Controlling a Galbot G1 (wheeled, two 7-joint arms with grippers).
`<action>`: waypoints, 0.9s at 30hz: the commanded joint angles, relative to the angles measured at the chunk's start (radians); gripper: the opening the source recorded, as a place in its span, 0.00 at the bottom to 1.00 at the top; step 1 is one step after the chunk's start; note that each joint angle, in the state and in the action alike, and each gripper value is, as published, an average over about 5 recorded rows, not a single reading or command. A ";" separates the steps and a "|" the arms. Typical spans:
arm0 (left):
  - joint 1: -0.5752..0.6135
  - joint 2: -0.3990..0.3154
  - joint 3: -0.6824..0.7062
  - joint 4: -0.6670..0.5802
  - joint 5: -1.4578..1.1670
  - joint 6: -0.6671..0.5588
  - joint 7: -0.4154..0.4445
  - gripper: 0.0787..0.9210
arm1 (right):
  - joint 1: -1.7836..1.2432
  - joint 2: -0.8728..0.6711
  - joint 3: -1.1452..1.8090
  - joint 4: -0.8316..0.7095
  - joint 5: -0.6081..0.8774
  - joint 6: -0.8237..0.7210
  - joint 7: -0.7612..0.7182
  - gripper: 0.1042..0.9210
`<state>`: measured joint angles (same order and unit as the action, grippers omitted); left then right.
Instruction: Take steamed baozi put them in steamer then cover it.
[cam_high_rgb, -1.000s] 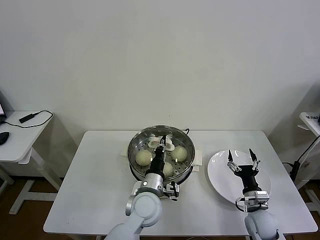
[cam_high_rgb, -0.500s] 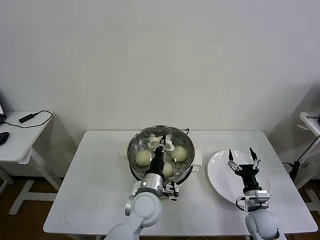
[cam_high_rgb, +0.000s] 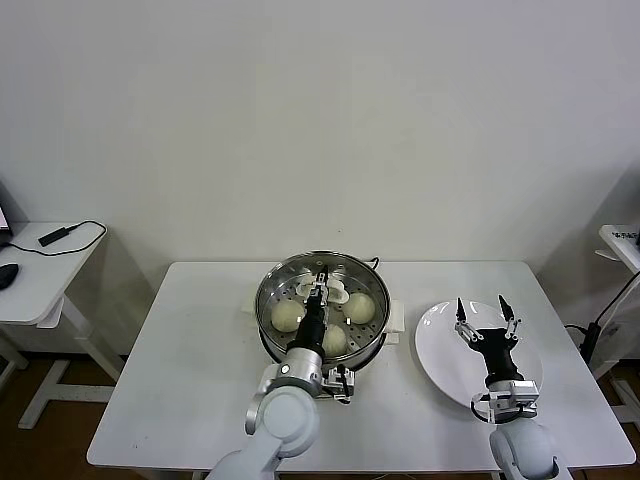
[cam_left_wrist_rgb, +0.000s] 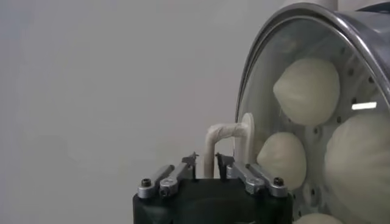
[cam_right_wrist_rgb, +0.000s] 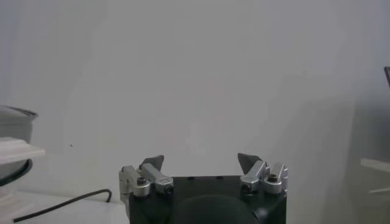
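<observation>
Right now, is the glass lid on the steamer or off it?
On. The lid sits over the steamer, baozi visible through the glass; the left gripper has its fingers astride the lid's handle.

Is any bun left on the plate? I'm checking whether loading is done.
No, the plate shows only bare white under the open right pincer; buns sit in the steamer.

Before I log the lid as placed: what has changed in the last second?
The left gripper has loosened its hold on the cover's white handle; its fingers now stand slightly apart on either side of it, with the cover resting on the steamer. The baozi inside, the plate and the open right gripper above it stayed put.
</observation>
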<state>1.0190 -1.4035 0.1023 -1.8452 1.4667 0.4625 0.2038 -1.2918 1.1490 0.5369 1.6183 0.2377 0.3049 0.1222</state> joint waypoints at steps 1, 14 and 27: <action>0.013 0.033 -0.002 -0.068 -0.040 0.001 0.015 0.53 | 0.004 0.002 0.004 0.001 0.001 0.000 0.001 0.88; 0.094 0.118 -0.038 -0.249 -0.113 -0.002 0.069 0.78 | 0.014 -0.003 0.007 0.008 0.005 -0.002 0.005 0.88; 0.195 0.180 -0.359 -0.404 -0.772 -0.070 -0.179 0.88 | -0.008 -0.031 0.041 0.010 0.125 -0.012 -0.020 0.88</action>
<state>1.1459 -1.2575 -0.0014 -2.1316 1.2525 0.4527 0.2413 -1.2819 1.1337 0.5593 1.6221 0.2603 0.3067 0.1225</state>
